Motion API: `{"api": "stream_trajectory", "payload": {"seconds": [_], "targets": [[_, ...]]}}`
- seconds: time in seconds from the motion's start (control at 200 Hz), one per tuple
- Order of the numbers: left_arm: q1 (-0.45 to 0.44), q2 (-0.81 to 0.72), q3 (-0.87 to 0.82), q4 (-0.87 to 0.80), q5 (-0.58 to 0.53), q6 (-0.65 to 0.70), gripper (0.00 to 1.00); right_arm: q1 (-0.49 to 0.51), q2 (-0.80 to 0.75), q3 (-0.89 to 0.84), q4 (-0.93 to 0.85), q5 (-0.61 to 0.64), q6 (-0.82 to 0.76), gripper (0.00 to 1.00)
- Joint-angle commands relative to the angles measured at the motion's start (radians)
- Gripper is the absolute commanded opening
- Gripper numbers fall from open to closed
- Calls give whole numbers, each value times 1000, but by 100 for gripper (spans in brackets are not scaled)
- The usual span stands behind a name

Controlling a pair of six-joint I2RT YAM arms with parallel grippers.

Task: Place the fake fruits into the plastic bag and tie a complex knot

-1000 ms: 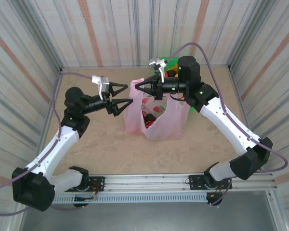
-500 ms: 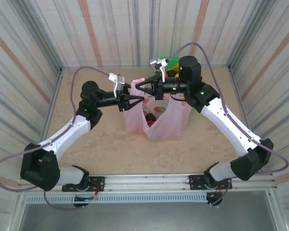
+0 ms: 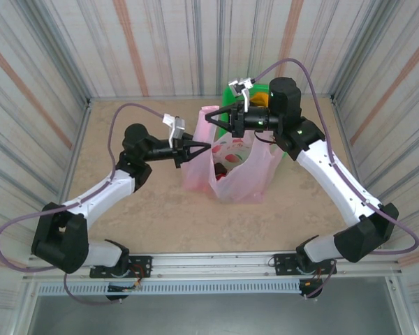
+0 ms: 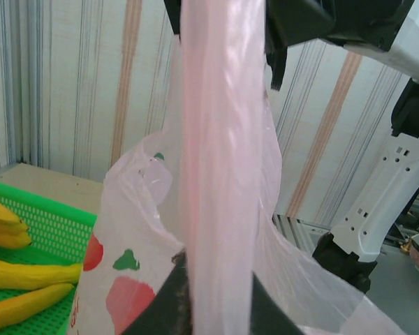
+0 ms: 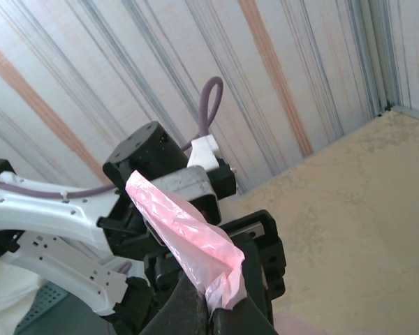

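The left arm (image 3: 98,197) and right arm (image 3: 333,176) have white shells and black joints. Purple cables (image 3: 141,105) trail behind the black, tapered left gripper (image 3: 208,145) and right gripper (image 3: 208,117).

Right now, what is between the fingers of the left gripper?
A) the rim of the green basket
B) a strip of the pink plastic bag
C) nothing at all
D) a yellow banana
B: in the left wrist view the left gripper pinches a stretched strip of the plastic bag, while the bananas lie apart in the green basket.
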Motion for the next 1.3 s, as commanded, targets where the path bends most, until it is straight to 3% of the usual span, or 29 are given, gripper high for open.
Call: {"api": "stream_trajectory", "payload": {"seconds": [0.0,0.11,0.255,0.526,0.691,0.957,1.102,1.297], "targets": [[-5,4,-31,3,8,22,10,-11,-45,43,85,-26,36,0],[-5,-14,-36,-34,-10,47,3,-23,-45,48,79,-18,50,5],[-4,-54,-55,-90,-87,63,0,-59,-64,80,24,-1,53,36],[4,-76,-60,-135,-161,49,0,-193,-177,124,-155,82,-12,68],[10,-83,-61,-134,-166,40,0,-256,-295,32,-274,162,-133,100],[12,-98,-59,-156,-166,48,0,-246,-408,-197,-268,159,-365,99],[12,-100,-59,-159,-164,47,0,-237,-357,-157,-316,198,-428,99],[12,-100,-56,-163,-167,47,0,-131,-296,-124,-374,237,-517,100]]}}
